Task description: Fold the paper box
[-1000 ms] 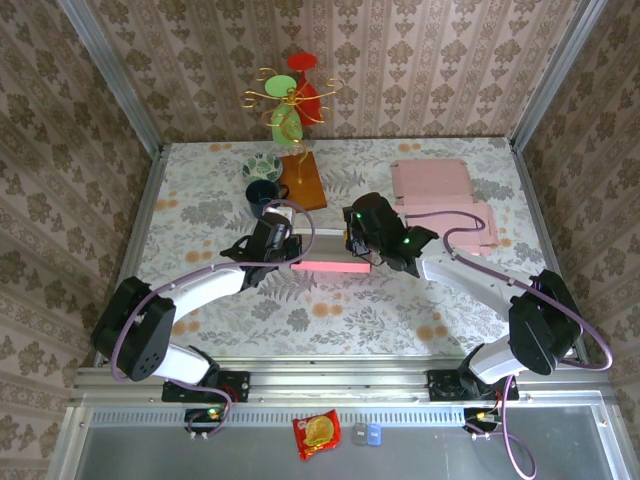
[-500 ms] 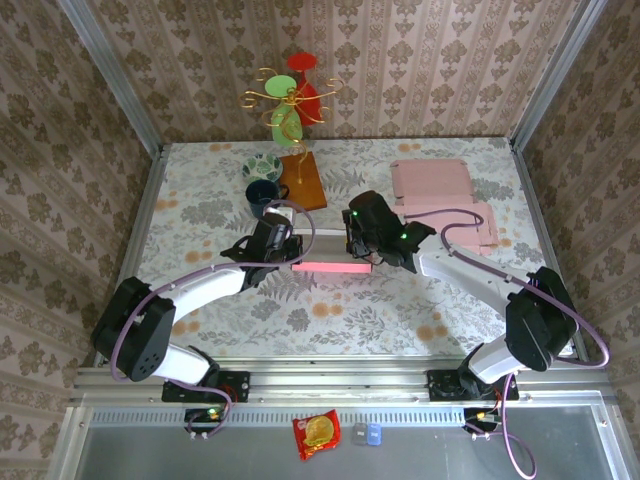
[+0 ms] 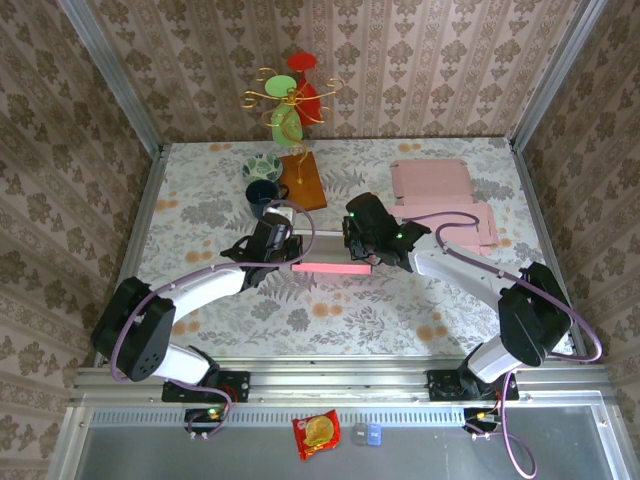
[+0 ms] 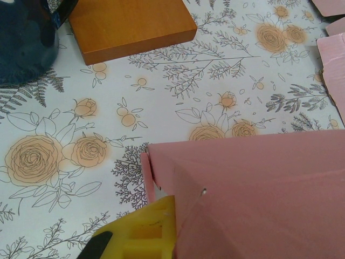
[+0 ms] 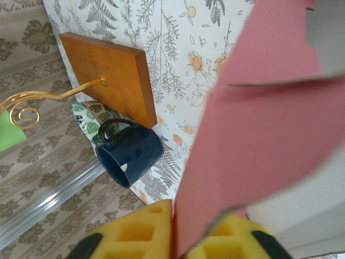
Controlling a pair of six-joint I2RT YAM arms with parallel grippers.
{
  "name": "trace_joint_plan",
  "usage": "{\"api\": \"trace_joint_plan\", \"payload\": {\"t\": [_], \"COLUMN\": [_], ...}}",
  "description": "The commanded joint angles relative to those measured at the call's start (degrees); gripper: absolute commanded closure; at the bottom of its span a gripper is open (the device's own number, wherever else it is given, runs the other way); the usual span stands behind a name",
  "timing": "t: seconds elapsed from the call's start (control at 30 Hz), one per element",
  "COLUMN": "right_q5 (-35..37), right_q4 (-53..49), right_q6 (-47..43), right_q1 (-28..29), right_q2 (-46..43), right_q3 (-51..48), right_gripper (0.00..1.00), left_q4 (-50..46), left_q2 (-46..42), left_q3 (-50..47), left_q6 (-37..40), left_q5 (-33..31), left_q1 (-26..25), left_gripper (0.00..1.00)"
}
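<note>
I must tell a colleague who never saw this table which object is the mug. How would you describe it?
On the flower-printed table, look at the far side for the brown wooden board carrying a gold wire stand. Just left of that board stands the dark blue mug, with the green leaf-patterned bowl just behind it. It alone is dark blue with a handle.

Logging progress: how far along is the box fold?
Done: paper box is mid-table, apart from the flat pink blanks, a fold line showing. In hand: right gripper shut on a panel; left gripper at its other end. Left: no closed box shape yet.
</note>
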Motion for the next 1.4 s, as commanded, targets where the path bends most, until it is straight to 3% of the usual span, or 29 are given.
{"api": "trace_joint_plan", "payload": {"t": [0.0, 0.07, 0.13, 0.37, 0.57, 0.7, 0.87, 1.0, 1.17, 1.37], "right_q5": [0.33, -0.21, -1.21, -4.57, -4.23, -4.91, -5.75, -6.05, -5.92, -6.43], "right_q4": [-1.45, -1.06, 0.09, 5.7, 10.18, 11.05, 12.58, 13.12, 13.3, 13.98], "right_q6": [0.45, 0.19, -0.16, -3.02, -4.0, -4.9, -5.07, -5.76, -5.63, -5.95], "right_q1": [-0.09, -0.09, -0.09, 0.09, 0.08, 0.18, 0.18, 0.17, 0.18, 0.09], "right_q2": [-0.15, -0.45, -0.67, -1.9, -3.36, -3.64, -3.65, -3.72, -4.44, -4.05], "right_q3": [0.81, 0.19, -0.88, -6.13, -10.43, -11.49, -13.33, -14.48, -16.19, -17.29], "right_gripper": [0.93, 0.98, 1.0, 1.0, 1.0, 1.0, 1.0, 1.0, 1.0, 1.0], "left_q4": [-2.2, -4.21, -7.15, -18.58, -26.8, -28.43, -24.68, -19.28, -10.41, -8.28], "left_q2": [-1.72, -2.38, -3.79, -11.38, -18.98, -19.45, -11.52, -3.63, 3.01, 6.95], "left_q3": [0.06, 0.72, 1.88, 3.95, 3.96, 4.17, 5.49, 5.79, 5.51, 6.3], "left_q6": [-0.29, -0.78, -1.29, -4.76, -9.44, -13.5, -15.05, -17.6, -20.65, -20.59], "left_q5": [-0.68, -1.14, -1.06, 3.74, 6.82, 12.54, 22.95, 28.4, 30.03, 30.91], "left_q1": [-0.55, -0.55, -0.57, -0.35, 0.47, 6.21, 13.64, 16.3, 16.33, 15.6], "left_gripper": [0.94, 0.76, 0.65, 0.46, 0.43, 0.42, 0.4, 0.43, 0.44, 0.45]}}
